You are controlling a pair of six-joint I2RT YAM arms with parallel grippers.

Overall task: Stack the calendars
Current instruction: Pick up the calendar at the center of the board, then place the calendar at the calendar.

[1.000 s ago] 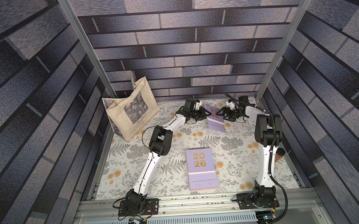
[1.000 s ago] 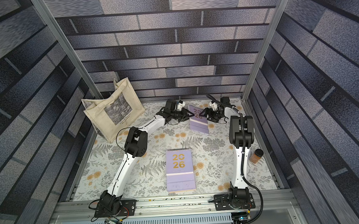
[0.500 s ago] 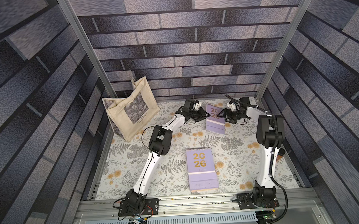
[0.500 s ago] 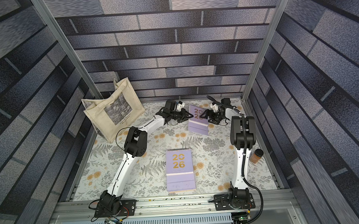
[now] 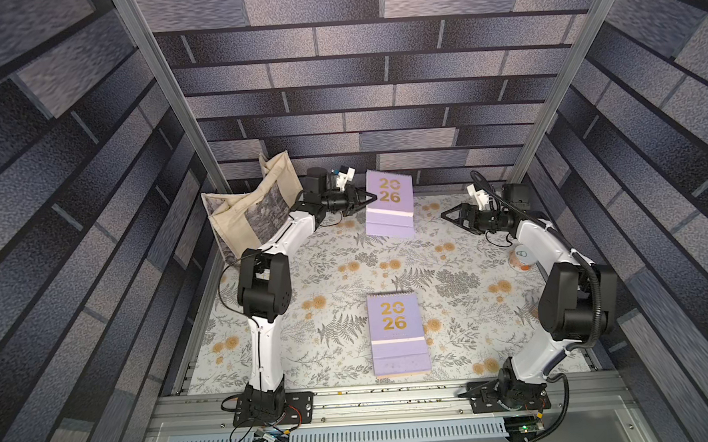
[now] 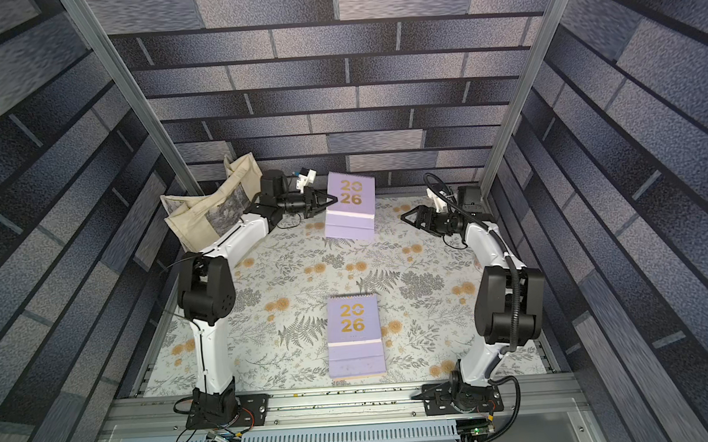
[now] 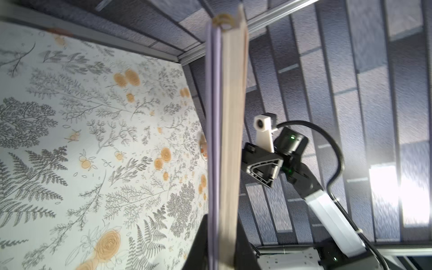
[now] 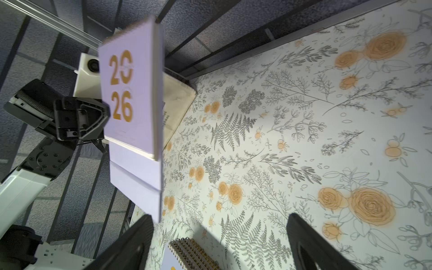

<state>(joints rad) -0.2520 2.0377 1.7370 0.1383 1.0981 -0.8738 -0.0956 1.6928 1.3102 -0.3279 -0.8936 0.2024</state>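
The left gripper [image 6: 331,200] is pinching the side edge of a lilac calendar [image 6: 351,205] at the far end of the table [image 6: 288,275], holding it raised with its gold "2026" cover facing up and its lower flap hanging toward the floral cloth. The right gripper [image 6: 407,217] is hovering empty off to the other side, pointing at the calendar but standing well apart from it. A second calendar [image 6: 354,338] is lying flat near the front edge, and a tote [image 6: 206,213] is leaning in the far corner behind the left arm.
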